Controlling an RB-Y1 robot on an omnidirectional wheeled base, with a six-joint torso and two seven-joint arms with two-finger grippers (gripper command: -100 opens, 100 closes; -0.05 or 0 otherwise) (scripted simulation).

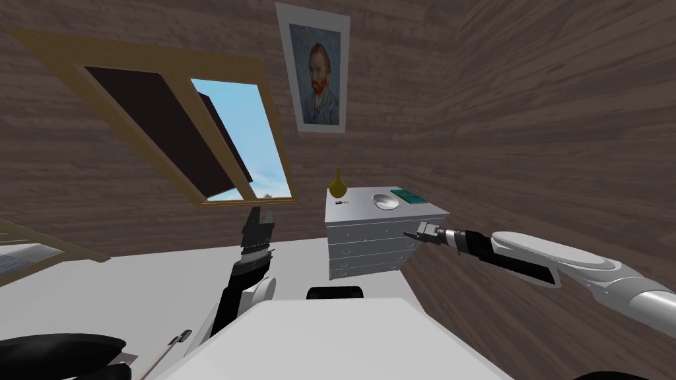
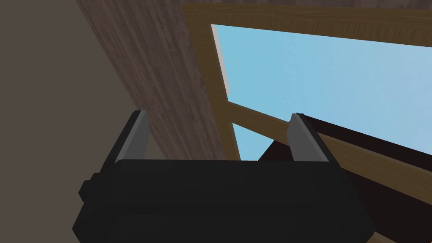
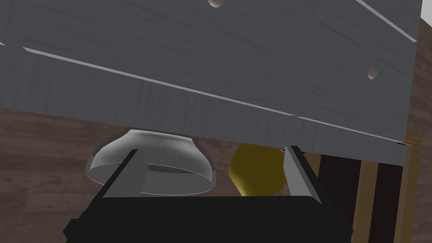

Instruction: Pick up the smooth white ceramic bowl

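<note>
Head view: looked down on a grey dresser (image 1: 386, 227) just right of the frame's centre, set against a brown plank wall (image 1: 528, 99). Found the white bowl (image 1: 385, 201) on the dresser's top, near the middle. Saw a yellow vase (image 1: 338, 185) at the top's far left corner and a teal slab (image 1: 409, 196) to the bowl's right. Held the right gripper (image 1: 410, 234) at the dresser's upper front edge, lower right of the bowl and apart from it. Held the left gripper (image 1: 259, 218) raised left of centre, under a window (image 1: 198, 132).

Left wrist view: showed the left gripper (image 2: 219, 122) with fingers (image 2: 137, 135) spread wide and nothing between them.

Right wrist view: showed the right gripper (image 3: 211, 149) with fingers (image 3: 295, 168) spread as well, gripping nothing. Took in the dresser's (image 3: 211, 63) grey drawer fronts beyond the fingertips. Caught the bowl (image 3: 168, 147) past the dresser's edge behind one finger, and the vase (image 3: 255, 168) just inside the other, neither touched.
</note>
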